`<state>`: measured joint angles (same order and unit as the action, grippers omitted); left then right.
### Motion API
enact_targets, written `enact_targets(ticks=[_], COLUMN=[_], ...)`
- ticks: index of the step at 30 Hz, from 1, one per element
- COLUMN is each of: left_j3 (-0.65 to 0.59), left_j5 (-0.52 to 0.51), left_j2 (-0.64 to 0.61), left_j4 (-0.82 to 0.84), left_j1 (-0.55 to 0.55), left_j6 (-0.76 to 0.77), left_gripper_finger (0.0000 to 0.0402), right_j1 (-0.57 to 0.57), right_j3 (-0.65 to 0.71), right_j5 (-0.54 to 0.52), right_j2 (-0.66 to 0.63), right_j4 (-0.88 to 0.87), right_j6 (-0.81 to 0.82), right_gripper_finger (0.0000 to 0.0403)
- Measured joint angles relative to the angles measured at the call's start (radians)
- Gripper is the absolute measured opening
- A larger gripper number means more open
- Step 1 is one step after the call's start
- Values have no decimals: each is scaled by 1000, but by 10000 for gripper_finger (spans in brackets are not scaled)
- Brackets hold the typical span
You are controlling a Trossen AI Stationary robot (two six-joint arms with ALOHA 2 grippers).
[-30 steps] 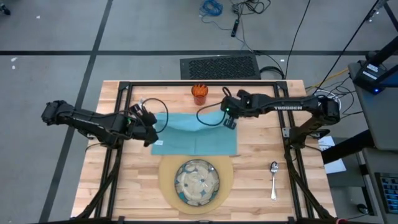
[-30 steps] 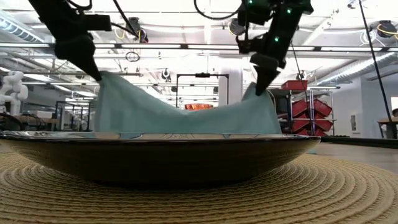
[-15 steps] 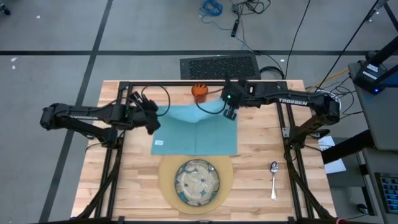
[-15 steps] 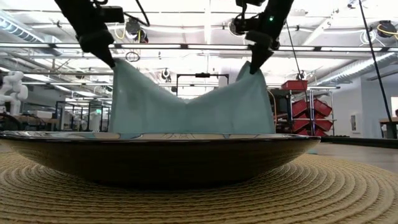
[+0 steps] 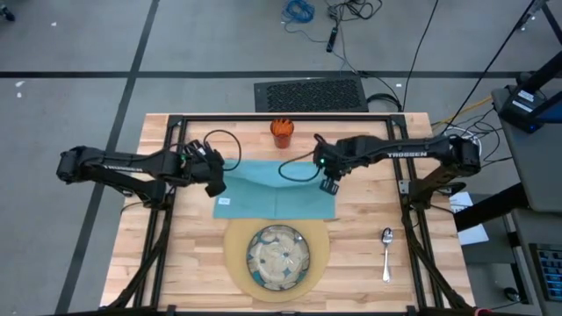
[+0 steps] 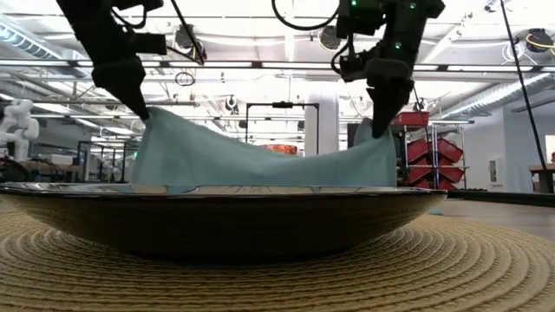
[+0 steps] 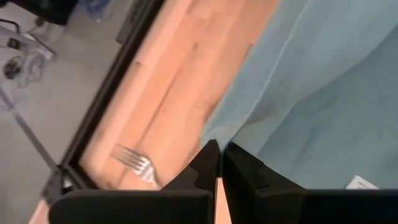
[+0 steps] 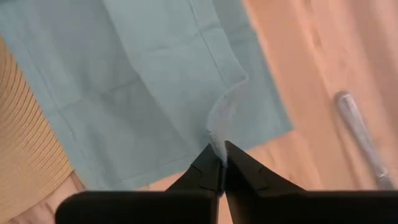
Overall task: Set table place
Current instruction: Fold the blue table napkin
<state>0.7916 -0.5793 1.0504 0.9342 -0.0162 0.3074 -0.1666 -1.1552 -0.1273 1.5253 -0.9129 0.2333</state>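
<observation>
A teal napkin lies on the wooden table, just beyond the round tan mat that bears the blue-green patterned dish. My left gripper is shut on the napkin's left side. My right gripper is shut on its right side. The low view shows the napkin raised at both ends and sagging between them. An orange cup stands at the far edge. A spoon lies right of the mat. A fork lies left of the napkin. A knife lies on its right. My left gripper pinches the napkin's left edge between its two fingers, coming from above and slanting down. That end is lifted off the table, and the cloth slopes down from it, slack toward the middle. My right gripper pinches a raised fold at the napkin's right edge between its two fingers, coming from above. That end is lifted, and the napkin's near part lies flat on the table.
A black metal frame runs around the table's far and side edges. Bare wood lies right of the napkin toward the spoon, and left of the mat. Cables hang from both arms over the napkin's far side.
Both grippers, shut on the napkin, first rose and went toward the far edge, drawing its ends up high. They have then come down and toward the near edge. The held ends stand lower, the middle sags more, and the napkin's near part has stayed on the table.
</observation>
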Motion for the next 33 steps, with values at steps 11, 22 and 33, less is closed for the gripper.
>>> enact_targets(ticks=[11,22,33], left_j3=[-64,-69,-69], left_j5=[39,67,161], left_j2=[0,0,0], left_j4=[-90,-89,-88], left_j1=[52,109,116], left_j6=[43,98,107], left_gripper_finger=[0,0,0], right_j1=[72,137,152], right_j3=[66,66,66], right_j5=[25,55,111], right_j2=[0,0,0], right_j4=[81,75,70], right_j6=[82,149,169], right_gripper_finger=[0,0,0])
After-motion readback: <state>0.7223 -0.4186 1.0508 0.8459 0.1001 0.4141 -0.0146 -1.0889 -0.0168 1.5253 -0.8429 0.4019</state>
